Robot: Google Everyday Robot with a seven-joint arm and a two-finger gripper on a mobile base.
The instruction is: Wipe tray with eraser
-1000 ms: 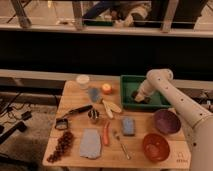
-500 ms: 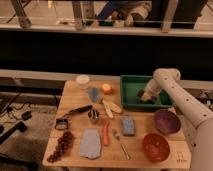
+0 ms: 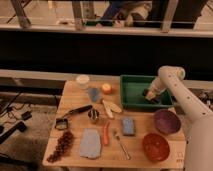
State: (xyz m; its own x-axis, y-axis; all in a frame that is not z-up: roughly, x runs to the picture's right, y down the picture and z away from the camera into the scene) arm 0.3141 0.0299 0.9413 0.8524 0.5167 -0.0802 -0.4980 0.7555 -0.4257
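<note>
My gripper (image 3: pixel 150 93) hangs low inside the dark green rectangular shallow tray (image 3: pixel 131 93), near the middle of its floor and well short of the right rim. The tray sits at the far right corner of the pale wooden table (image 3: pixel 73 106), with its long axis running left to right.

A small dark block at my tip looks like the eraser (image 3: pixel 147 95), down at or just above the tray floor. I cannot tell whether I am clamped on it or loose from it, because it merges with the gripper.

The bare green floor lies to my left, so I judge the coming stroke should run leftward along the tray's long axis, with the eraser pressed flat. I have only one arm, and it comes in from the right, over the right rim.

Nothing else lies inside the tray, so the raised rim is the only thing that bounds a stroke.

- **Near side:** a round purple bowl (image 3: pixel 166 121) sits just beyond the tray's near right corner, and a round red bowl (image 3: pixel 155 146) sits nearer still.
- **Left:** a small orange fruit (image 3: pixel 106 88) lies just left of the tray.
- **Middle of the table:** a blue rectangular block (image 3: pixel 128 125) and a blue-grey cloth (image 3: pixel 91 143) lie well apart from my path.
</note>
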